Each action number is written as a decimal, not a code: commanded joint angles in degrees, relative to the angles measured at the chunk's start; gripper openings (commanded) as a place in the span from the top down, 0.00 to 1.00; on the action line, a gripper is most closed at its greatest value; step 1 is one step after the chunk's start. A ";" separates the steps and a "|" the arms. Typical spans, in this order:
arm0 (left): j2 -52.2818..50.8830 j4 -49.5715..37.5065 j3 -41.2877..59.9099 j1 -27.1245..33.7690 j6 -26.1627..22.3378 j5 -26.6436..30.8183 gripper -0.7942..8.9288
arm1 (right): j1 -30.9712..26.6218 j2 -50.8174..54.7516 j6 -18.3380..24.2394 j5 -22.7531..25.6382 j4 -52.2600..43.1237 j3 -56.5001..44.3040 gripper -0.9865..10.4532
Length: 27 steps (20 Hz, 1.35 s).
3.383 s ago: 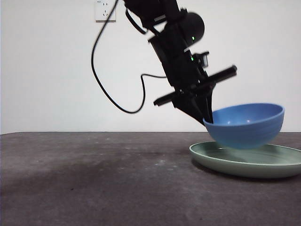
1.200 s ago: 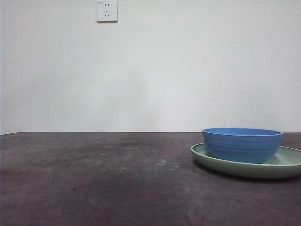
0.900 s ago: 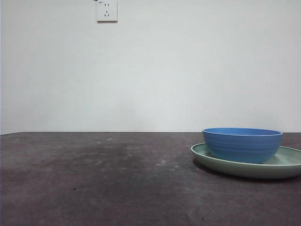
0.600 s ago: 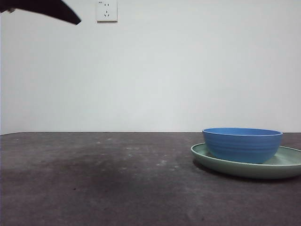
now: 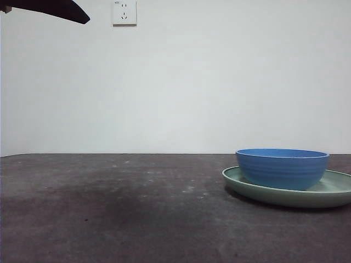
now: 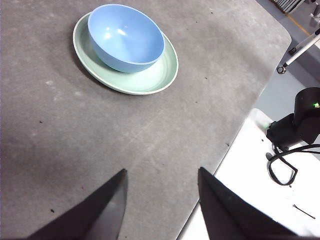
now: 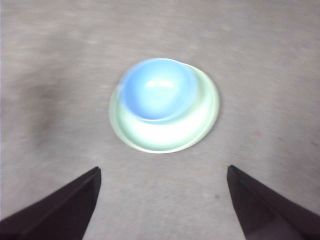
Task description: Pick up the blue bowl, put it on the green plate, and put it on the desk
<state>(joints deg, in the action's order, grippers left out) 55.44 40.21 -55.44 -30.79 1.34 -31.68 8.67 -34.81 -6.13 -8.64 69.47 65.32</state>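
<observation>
1. While both arms hang high above the desk (image 5: pixel 137 208), the left end effector (image 6: pixel 160 200) has its jaws spread apart with nothing between them, and the right end effector (image 7: pixel 162 200) is likewise wide open and empty.
2. Neither end effector is near the crockery; a black tip (image 5: pixel 52 8) shows at an upper corner of the front view, though which arm it belongs to cannot be told from there.
3. Outward from them, the blue bowl (image 5: pixel 282 169) sits upright inside the green plate (image 5: pixel 329 193), off-centre toward one rim rather than in the middle, as both wrist views show.
4. The plate itself rests flat on the desk, so the stacking part looks finished; what remains, as I read the task, is lifting the bowl back off onto the bare desk.
5. Risks from here: a jaw descending on the bowl's rim could also catch the plate's raised rim close beside it and drag or tip the plate. The glossy, curved bowl wall may slip from a shallow pinch. The right wrist view is blurred, so aiming from it could misjudge the rim.
</observation>
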 commanded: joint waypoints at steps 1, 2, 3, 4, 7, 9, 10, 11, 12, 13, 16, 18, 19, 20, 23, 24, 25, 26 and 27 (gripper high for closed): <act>0.35 -0.74 -0.35 -0.42 -0.79 -0.31 0.69 | 0.13 -2.62 -1.86 2.34 -3.76 -0.92 0.56; 0.35 -0.74 -0.35 -0.42 -0.87 -0.31 0.69 | 0.00 -4.07 -2.05 2.71 -5.62 -1.86 0.56; 0.35 -0.72 -0.35 -0.42 -0.94 -0.31 0.69 | -0.35 -5.73 -2.32 2.60 -7.89 -2.99 0.56; 0.35 -0.72 -0.35 -0.42 -0.94 -0.31 0.69 | -0.98 -7.41 -2.43 2.60 -10.54 -4.26 0.56; 0.35 -0.46 -0.35 -0.42 -1.84 -0.31 0.69 | -5.38 -14.43 -1.95 -0.94 -18.08 -7.30 0.56; 0.35 -0.37 -0.35 -0.42 -1.97 -0.31 0.69 | -10.62 -20.46 -0.83 -7.78 -21.62 -8.28 0.56; 0.35 -0.39 -0.35 -0.42 -1.97 -0.31 0.69 | -13.18 -23.78 0.09 -10.21 -22.75 -8.33 0.56; 0.35 -0.39 -0.35 -0.42 -1.97 -0.31 0.69 | -15.45 -27.17 0.79 -12.24 -24.13 -8.33 0.56; 0.35 -0.39 -0.35 -0.42 -1.99 -0.31 0.69 | -16.94 -29.81 0.94 -13.38 -25.24 -8.33 0.59; 0.35 -0.42 -0.35 -0.42 -2.01 -0.31 0.69 | -18.12 -32.83 1.27 -14.03 -26.56 -8.33 0.62; 0.35 -0.42 -0.35 -0.42 -1.99 -0.31 0.69 | -17.97 -39.78 2.29 -14.19 -29.20 -8.33 0.64; 0.35 -0.44 -0.35 -0.42 -1.99 -0.31 0.69 | -16.65 -44.17 2.36 -13.90 -31.19 -8.33 0.64; 0.35 -0.42 -0.35 -0.42 -1.99 -0.31 0.69 | -16.11 -46.56 2.34 -13.84 -32.39 -8.33 0.64; 0.35 -0.39 -0.35 -0.42 -1.99 -0.31 0.69 | -15.78 -48.39 2.34 -13.84 -33.31 -8.33 0.65; 0.35 -0.42 -0.35 -0.42 -1.97 -0.31 0.69 | -14.86 -54.10 2.32 -13.81 -36.46 -8.33 0.69; 0.35 -0.39 -0.35 -0.42 -1.97 -0.31 0.69 | -14.69 -55.49 2.34 -13.79 -37.22 -8.33 0.70; 0.35 -0.39 -0.35 -0.42 -1.95 -0.31 0.69 | -14.40 -57.02 2.34 -13.64 -38.16 -8.33 0.70; 0.35 -0.39 -0.35 -0.42 -1.95 -0.31 0.69 | -14.34 -58.12 2.34 -13.49 -38.73 -8.33 0.70; 0.35 -0.39 -0.35 -0.42 -1.95 -0.31 0.69 | -14.34 -59.32 2.34 -13.49 -39.43 -8.33 0.70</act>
<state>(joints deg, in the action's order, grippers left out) 55.44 40.29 -55.44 -30.79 0.47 -31.68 -5.67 -93.06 -4.34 -22.28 30.48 56.75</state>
